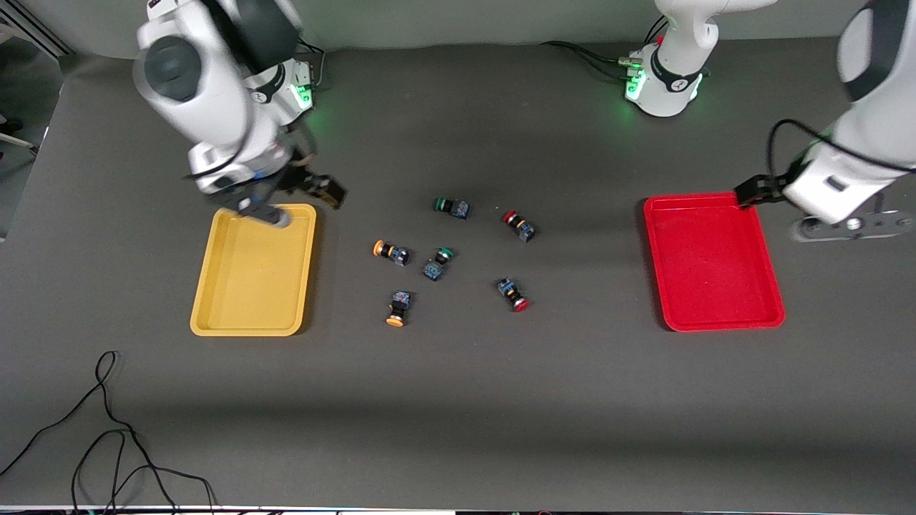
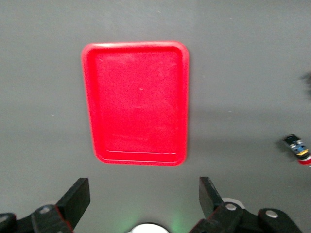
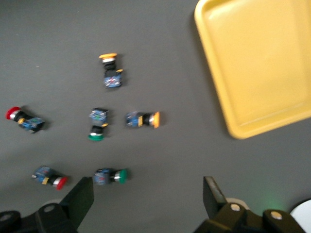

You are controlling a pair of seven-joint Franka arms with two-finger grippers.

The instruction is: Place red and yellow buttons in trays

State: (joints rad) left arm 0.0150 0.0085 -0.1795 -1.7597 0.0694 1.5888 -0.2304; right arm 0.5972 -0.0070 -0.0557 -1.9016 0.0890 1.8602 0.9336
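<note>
**Both trays empty, six buttons loose on the table between them**

The shallow yellow plastic tray [image 1: 252, 270] lies toward the right arm's end of the dark grey table [image 1: 458, 415], and the shallow red plastic tray [image 1: 712, 262] lies toward the left arm's end. Neither holds anything.

Between the trays the small push-button switches lie scattered, all on their sides and apart from one another. One orange-yellow-capped button [image 1: 391, 252] lies nearest the yellow tray; the second orange-yellow-capped button [image 1: 398, 308] is nearer the front camera. One red-capped button [image 1: 518, 225] lies toward the red tray, and the other red-capped button [image 1: 512, 294] is nearer the camera than it. Two green-capped buttons share the cluster: one [image 1: 451, 207] farthest from the camera, one [image 1: 437, 263] in the middle, just beside the first orange-yellow one.

The right gripper [image 3: 148, 194] hangs over the table at the yellow tray's corner nearest the right arm's base. Its fingers [image 3: 80, 198] stand wide apart with nothing between them.

The left gripper [image 2: 144, 199] hangs over the table just off the red tray's edge nearest the left arm's base. Its fingers [image 2: 76, 196] are likewise spread wide and hold nothing.

A loose black cable [image 1: 107, 436] lies on the table nearest the camera.
</note>
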